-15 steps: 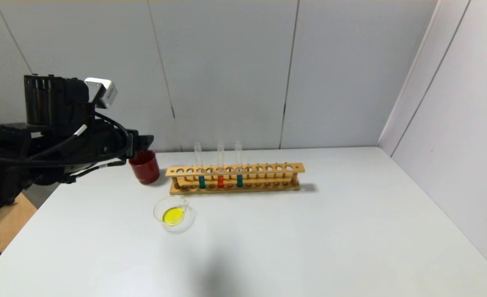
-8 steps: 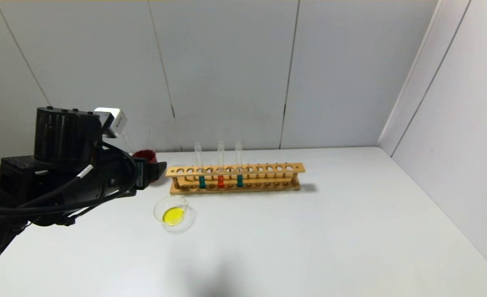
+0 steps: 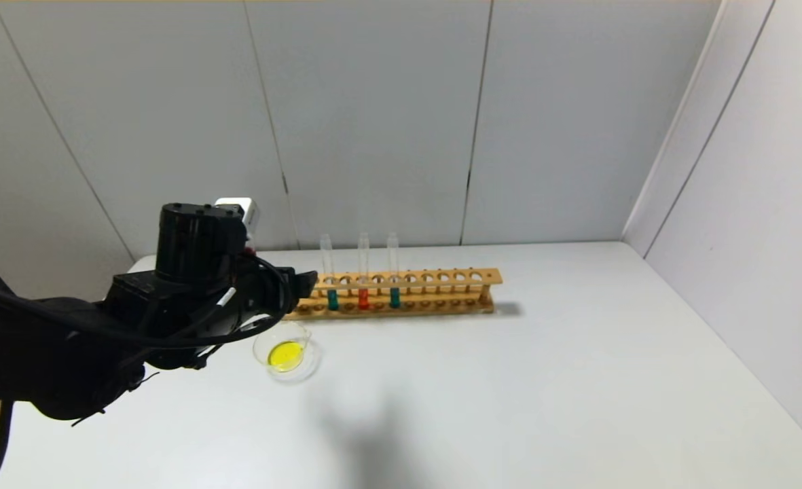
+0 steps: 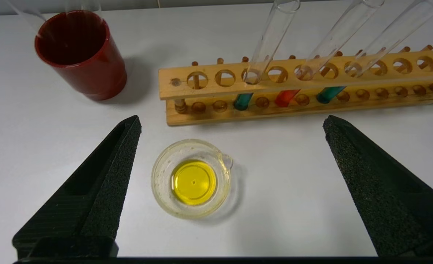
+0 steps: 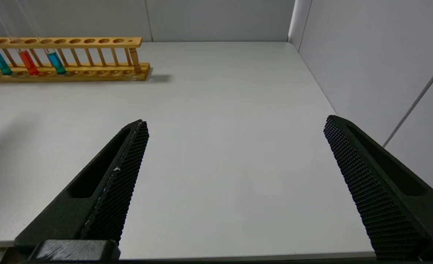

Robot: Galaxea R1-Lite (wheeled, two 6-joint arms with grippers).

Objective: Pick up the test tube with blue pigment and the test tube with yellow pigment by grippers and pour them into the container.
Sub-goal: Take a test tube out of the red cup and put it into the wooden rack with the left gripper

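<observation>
- The left gripper (image 4: pixel 231 123) hangs over the left part of the table (image 3: pixel 577 380), its jaws spread wide with nothing between them; in its wrist view the container (image 4: pixel 192 179) sits framed in the gap between the two fingers (image 4: pixel 102 183).
- The container (image 3: pixel 285 352), a low clear beaker, already holds a pool of yellow liquid, so the yellow pour looks done and no tube with yellow liquid shows in any view.
- The nearer test tube with blue pigment (image 4: pixel 254 58) stands in the wooden rack (image 4: pixel 304 84) just beyond the container, ahead of the left gripper; its long axis is upright, and the clear upper length rises well above the rack's top rail.
- A second teal-blue tube (image 4: pixel 363 55) stands further along the rack, with the orange-red tube (image 4: pixel 322 55) between the two.
- The left arm is clearly the nearer one; judging from this, a reach forward past the container towards the tube's bare glass above the rail is the likely next move.
- The red cup (image 4: pixel 79 55) stands beside the rack's near end, and the orange-red tube is the close neighbour, so the wide jaws have little room on that side.
- The right gripper (image 5: pixel 234 124) stays off to the right, also wide open and empty, the rack (image 5: pixel 66 58) well away from it.
</observation>
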